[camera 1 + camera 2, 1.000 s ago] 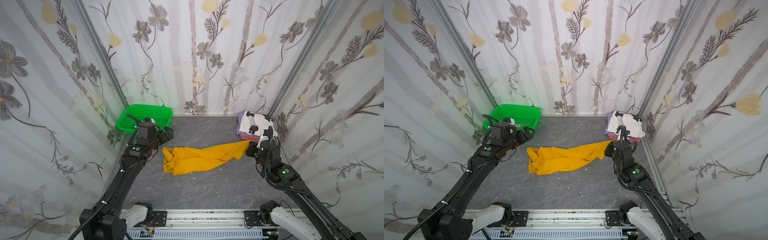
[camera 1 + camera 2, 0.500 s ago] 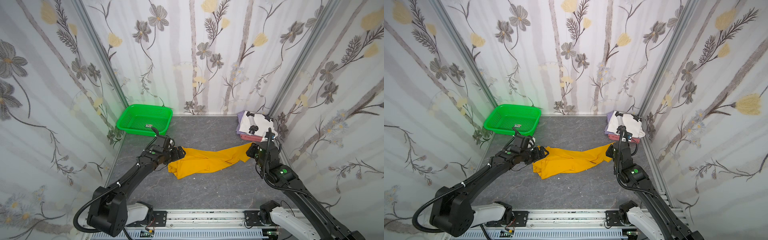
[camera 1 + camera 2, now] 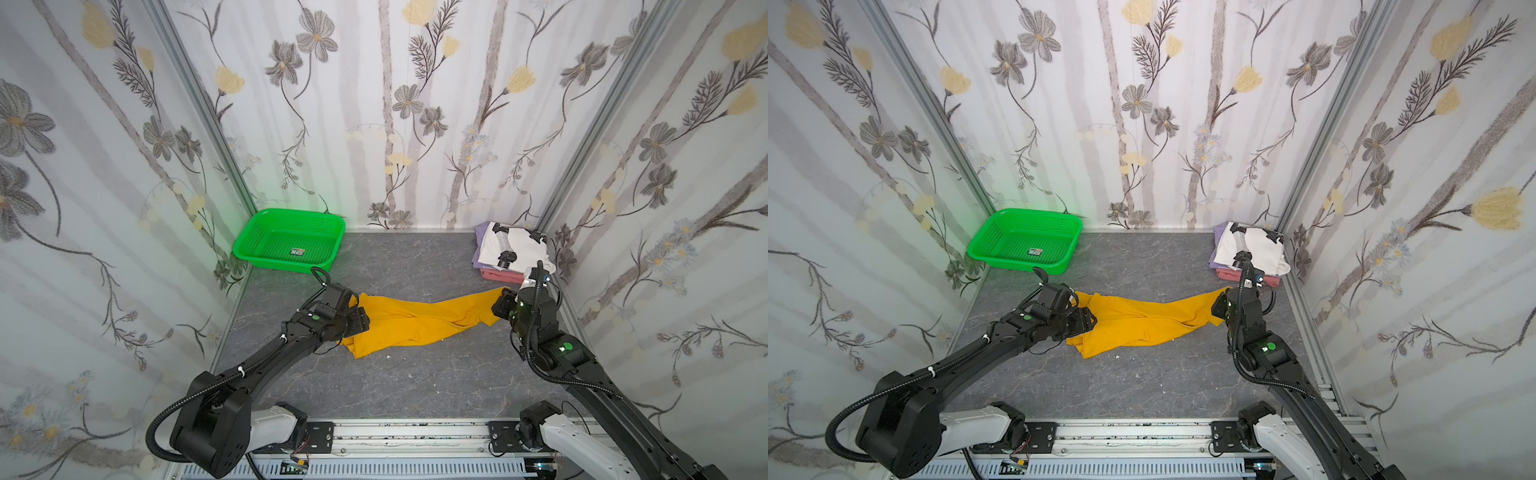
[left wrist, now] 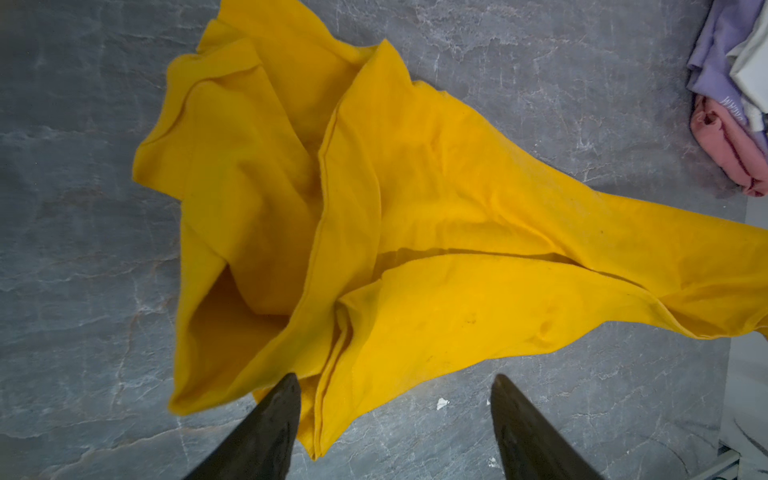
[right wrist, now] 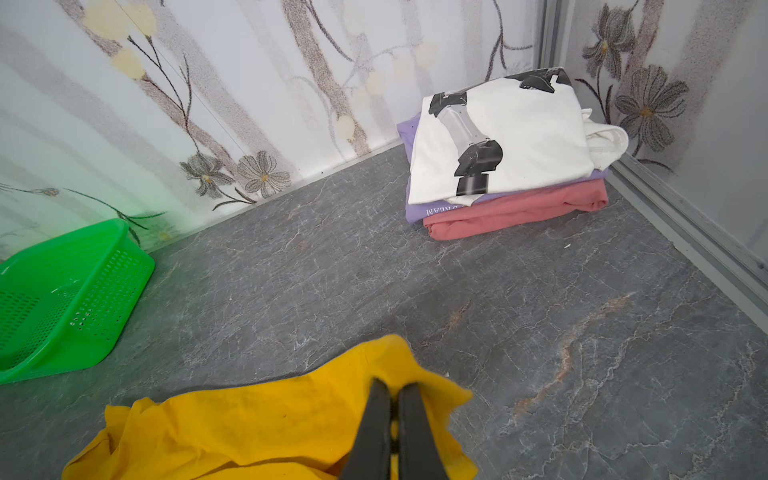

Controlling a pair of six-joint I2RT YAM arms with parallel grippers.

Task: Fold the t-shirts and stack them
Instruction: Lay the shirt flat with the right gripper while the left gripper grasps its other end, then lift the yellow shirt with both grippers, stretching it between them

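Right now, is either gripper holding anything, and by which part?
Right gripper: shut on the yellow t-shirt, at its right-hand end. Left gripper: open over the other end, holding nothing.

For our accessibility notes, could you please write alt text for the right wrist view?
The right gripper is shut on the mustard-yellow t-shirt, which lies on the grey table. Beyond sit a folded stack, white t-shirt on top, and a green basket.
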